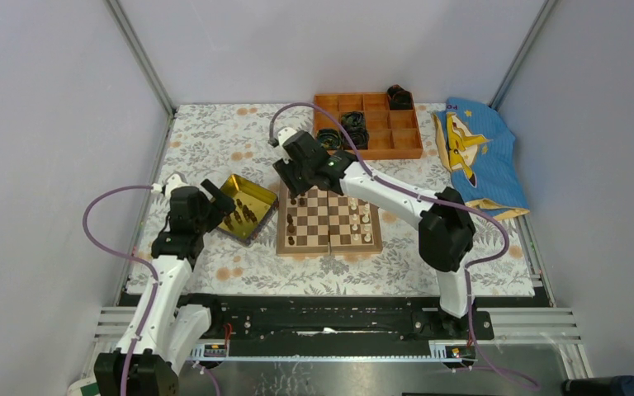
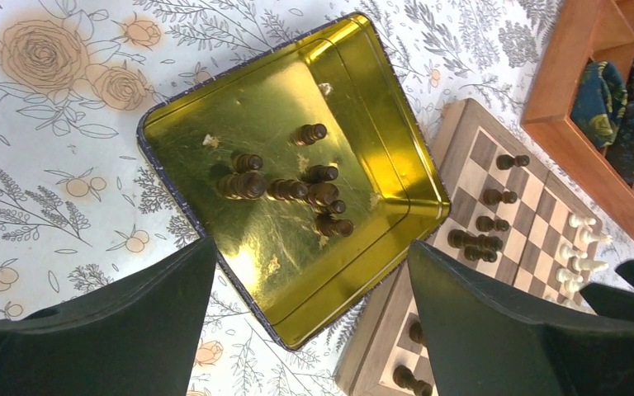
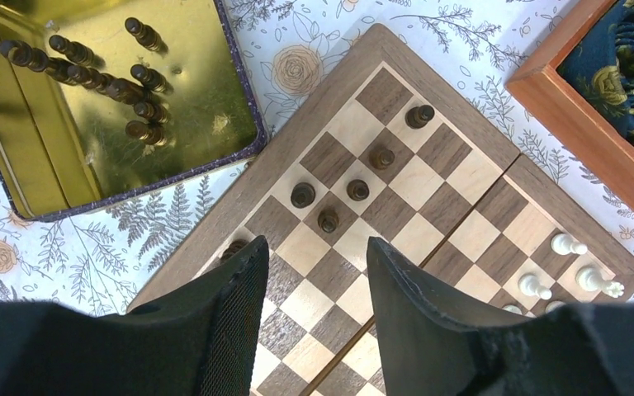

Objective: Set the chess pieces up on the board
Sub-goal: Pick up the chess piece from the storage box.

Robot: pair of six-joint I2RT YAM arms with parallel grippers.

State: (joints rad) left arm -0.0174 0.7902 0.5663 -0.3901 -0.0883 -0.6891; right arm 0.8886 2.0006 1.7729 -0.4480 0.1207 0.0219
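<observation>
The chessboard [image 1: 330, 216] lies mid-table. Several dark pieces [image 1: 290, 224] stand on its left side and several cream pieces [image 1: 363, 223] on its right. More dark pieces [image 2: 285, 188] stand bunched in the gold tray [image 2: 215, 140] to the board's left. My left gripper [image 2: 309, 247] is open and empty, hovering over the tray's near corner; in the top view it [image 1: 217, 196] is at the tray's left edge. My right gripper [image 3: 315, 246] is open and empty above the board's [image 3: 462, 177] far left part, just short of a cluster of dark pieces [image 3: 328, 220]. Cream pieces [image 3: 563, 243] show at the right.
An orange compartmented box [image 1: 404, 142] holding black coiled rolls [image 1: 352, 128] stands behind the board. A blue printed cloth [image 1: 479, 157] lies at the right. A floral mat [image 1: 215, 132] covers the table; grey walls close in on both sides.
</observation>
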